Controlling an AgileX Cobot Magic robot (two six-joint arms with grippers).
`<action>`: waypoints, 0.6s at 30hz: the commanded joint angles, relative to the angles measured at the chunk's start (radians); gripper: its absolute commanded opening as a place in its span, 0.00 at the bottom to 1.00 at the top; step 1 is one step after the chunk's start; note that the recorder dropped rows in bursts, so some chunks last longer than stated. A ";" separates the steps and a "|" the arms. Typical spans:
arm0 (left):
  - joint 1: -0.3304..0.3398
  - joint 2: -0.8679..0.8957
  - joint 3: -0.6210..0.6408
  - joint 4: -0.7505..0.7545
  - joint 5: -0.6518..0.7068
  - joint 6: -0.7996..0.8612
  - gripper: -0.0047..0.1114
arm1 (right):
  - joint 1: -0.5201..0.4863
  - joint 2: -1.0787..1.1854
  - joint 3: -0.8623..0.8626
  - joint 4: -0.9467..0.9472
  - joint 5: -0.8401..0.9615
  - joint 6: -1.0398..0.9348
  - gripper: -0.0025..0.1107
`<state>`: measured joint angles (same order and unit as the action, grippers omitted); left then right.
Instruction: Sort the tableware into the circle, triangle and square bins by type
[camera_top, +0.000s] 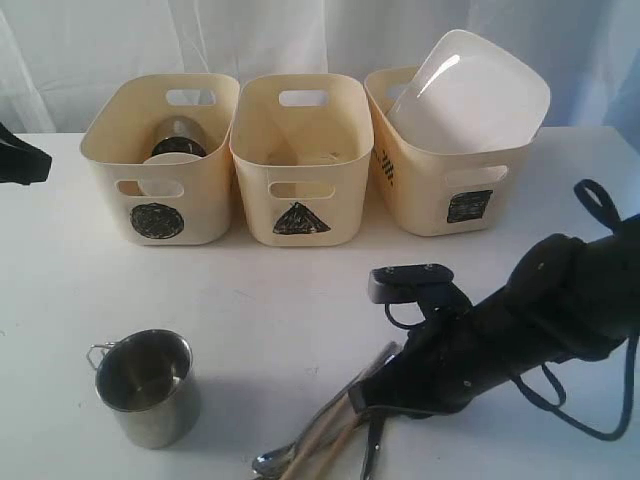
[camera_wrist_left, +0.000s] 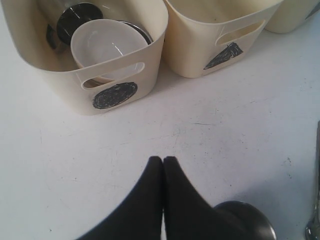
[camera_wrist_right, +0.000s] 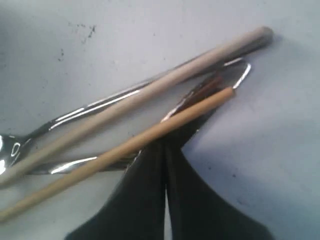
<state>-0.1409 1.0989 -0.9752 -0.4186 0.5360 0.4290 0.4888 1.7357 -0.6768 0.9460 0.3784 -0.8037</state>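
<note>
Both pressed together, left gripper (camera_wrist_left: 163, 160) hangs free, right gripper (camera_wrist_right: 165, 148) meets round wooden chopsticks (camera_wrist_right: 200, 69).

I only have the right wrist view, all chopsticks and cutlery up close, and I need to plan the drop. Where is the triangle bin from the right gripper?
Observer: In the exterior view the triangle bin is the middle one in the row at the back of the table. It lies beyond the right gripper and a little to the left in that view.
Operator: Anything else loose on the table?
Observer: One steel mug stands upright near the front left, apart from the cutlery pile.
Operator: And the left gripper?
Observer: The left gripper is shut, over bare table in front of the circle bin.
</note>
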 joint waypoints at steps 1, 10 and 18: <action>-0.001 -0.004 0.008 -0.007 0.011 -0.008 0.04 | 0.004 0.069 -0.020 -0.020 -0.036 -0.007 0.02; -0.001 -0.004 0.008 -0.007 0.011 -0.008 0.04 | 0.004 0.019 -0.034 -0.020 0.011 0.011 0.02; -0.001 -0.004 0.008 -0.007 0.011 -0.008 0.04 | 0.004 -0.137 -0.034 -0.087 0.225 -0.066 0.02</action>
<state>-0.1409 1.0989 -0.9752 -0.4186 0.5360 0.4290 0.4888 1.6534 -0.7153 0.9005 0.5362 -0.8449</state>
